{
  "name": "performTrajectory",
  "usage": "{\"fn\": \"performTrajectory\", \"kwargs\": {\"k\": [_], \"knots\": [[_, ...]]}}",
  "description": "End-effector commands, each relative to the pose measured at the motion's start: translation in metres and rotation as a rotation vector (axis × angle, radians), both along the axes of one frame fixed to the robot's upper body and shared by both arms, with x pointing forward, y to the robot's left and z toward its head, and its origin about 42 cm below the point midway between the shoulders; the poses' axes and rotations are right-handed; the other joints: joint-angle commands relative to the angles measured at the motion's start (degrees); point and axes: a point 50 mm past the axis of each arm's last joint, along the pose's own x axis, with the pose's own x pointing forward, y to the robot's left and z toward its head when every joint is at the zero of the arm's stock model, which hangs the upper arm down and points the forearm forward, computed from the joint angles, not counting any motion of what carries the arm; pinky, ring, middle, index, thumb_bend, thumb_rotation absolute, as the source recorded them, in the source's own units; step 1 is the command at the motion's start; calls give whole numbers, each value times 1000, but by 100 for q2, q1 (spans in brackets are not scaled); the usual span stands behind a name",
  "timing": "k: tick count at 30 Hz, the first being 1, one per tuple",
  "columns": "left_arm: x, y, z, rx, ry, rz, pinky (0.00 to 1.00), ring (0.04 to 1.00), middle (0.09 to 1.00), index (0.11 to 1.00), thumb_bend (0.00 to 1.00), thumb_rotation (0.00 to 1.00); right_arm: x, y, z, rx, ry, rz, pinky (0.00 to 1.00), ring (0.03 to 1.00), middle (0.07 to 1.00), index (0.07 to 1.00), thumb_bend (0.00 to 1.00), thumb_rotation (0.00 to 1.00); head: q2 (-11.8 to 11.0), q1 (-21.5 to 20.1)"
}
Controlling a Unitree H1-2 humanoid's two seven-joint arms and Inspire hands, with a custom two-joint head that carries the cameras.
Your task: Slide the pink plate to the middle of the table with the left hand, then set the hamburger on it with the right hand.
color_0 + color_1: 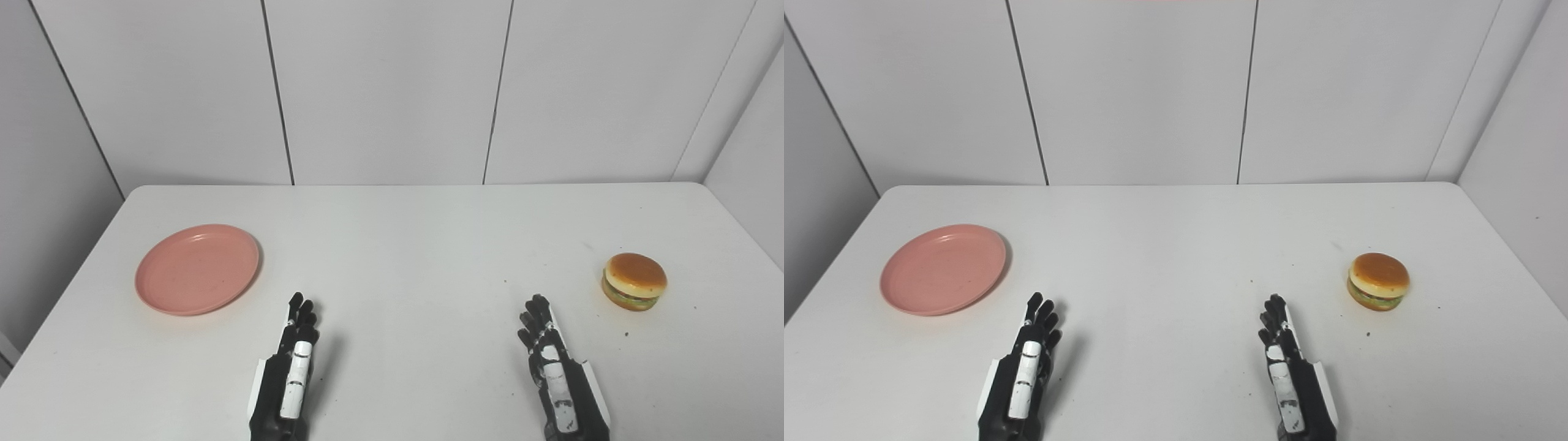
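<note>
Before me, white worktop (392, 245), few dark specks toward right side; pale panelled walls (392, 92) behind and at both sides. My left hand (293, 373) low near front edge, fingers (301, 312) extended, close together, holding nothing. My right hand (554, 367) likewise, fingers straight, empty. Pink plate (197, 268) flat, bare, far left, apart from left hand. Hamburger (634, 282) upright at far right: brown bun, green layer.
</note>
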Motion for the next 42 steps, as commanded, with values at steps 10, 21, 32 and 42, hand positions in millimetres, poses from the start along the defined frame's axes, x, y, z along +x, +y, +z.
{"fn": "performTrajectory", "kwargs": {"k": [10,21,32,42], "knots": [[-22,11,-11,3,39,35,1000,1000,1000,1000,672,898,-27,-7,-15,-39,49,-9,1000,1000,1000,996,831,929,36,-162],[-21,14,-10,15,33,45,1000,1000,1000,1000,656,894,-26,-5,-13,-34,43,-6,1000,1000,1000,999,837,922,43,-202],[-21,8,-11,12,31,39,1000,1000,1000,1000,665,892,-26,-11,-16,-47,45,-1,1000,1000,1000,1000,826,935,-42,97],[-16,-9,-19,-1,31,36,1000,1000,1000,1000,655,878,-22,-26,-24,-56,49,1,1000,1000,1000,1000,860,971,-329,613]]}}
